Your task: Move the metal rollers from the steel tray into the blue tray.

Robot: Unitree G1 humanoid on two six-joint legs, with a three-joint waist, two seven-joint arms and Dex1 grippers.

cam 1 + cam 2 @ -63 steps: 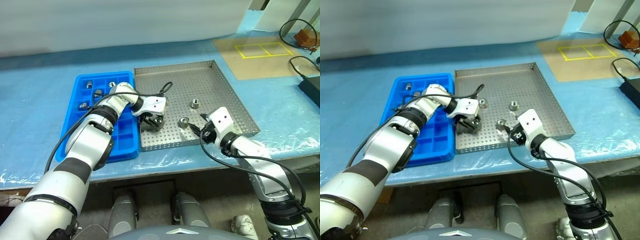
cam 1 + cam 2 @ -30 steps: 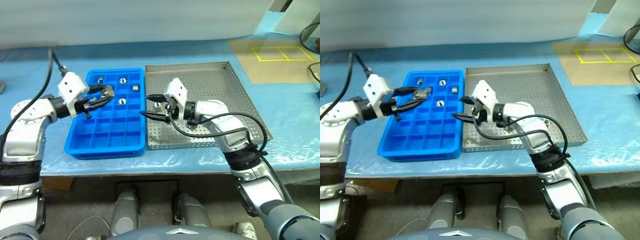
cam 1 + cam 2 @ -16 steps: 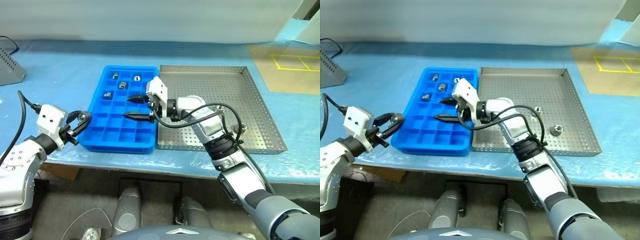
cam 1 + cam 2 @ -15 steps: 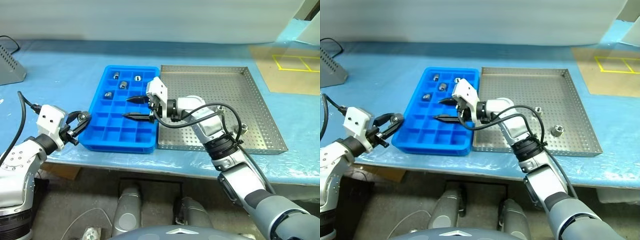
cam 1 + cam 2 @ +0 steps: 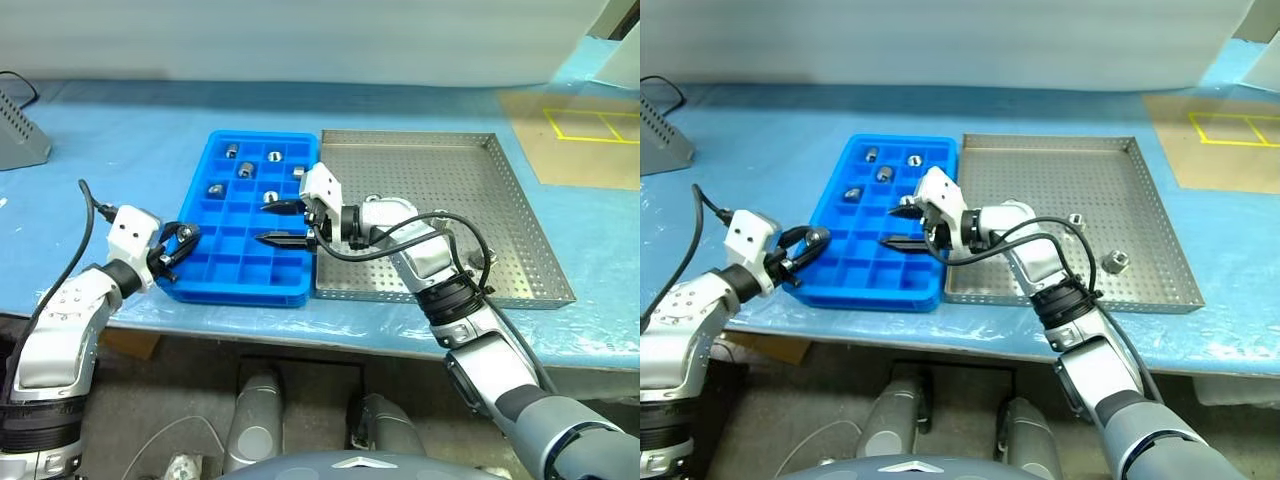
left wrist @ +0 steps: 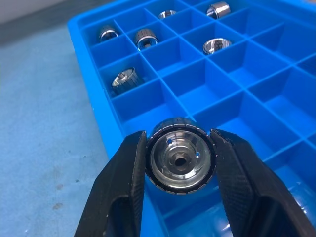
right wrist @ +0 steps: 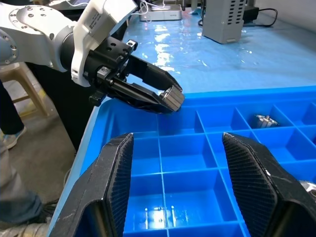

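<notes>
Long bench under a pale blue sheet (image 5: 120, 130), plain light wall behind. On it: blue tray (image 5: 213, 283) with its grid of square compartments, and right beside it, rims nearly touching, the perforated steel tray (image 5: 440, 170).

Metal rollers first. 1 roller (image 6: 179, 158) clamped between the 2 black fingers (image 6: 123, 187) of the left gripper (image 5: 180, 243), flat face and centre hole turned toward the wrist camera, hanging just above the blue tray's near-left corner. Looks like 5 more already sitting in the far compartments, 1 per cell: (image 5: 231, 151), (image 5: 274, 155), (image 5: 246, 169), (image 5: 215, 189), (image 5: 270, 197), maybe a 6th (image 5: 299, 172) by the tray's right edge. 2 rollers left on the steel tray's floor toward its right side, (image 5: 1076, 220) and (image 5: 1118, 262), well apart from each other.

Right gripper (image 5: 282, 223) reaching across from the steel tray side, pointing toward the robot's left, hovering over the right-hand columns of the blue tray. Fingers (image 7: 118, 182) spread wide, nothing between them, just empty blue cells below.

Further out: grey box (image 5: 18, 128) at the far left of the bench, tan board with yellow taped rectangles (image 5: 590, 125) at the far right.
</notes>
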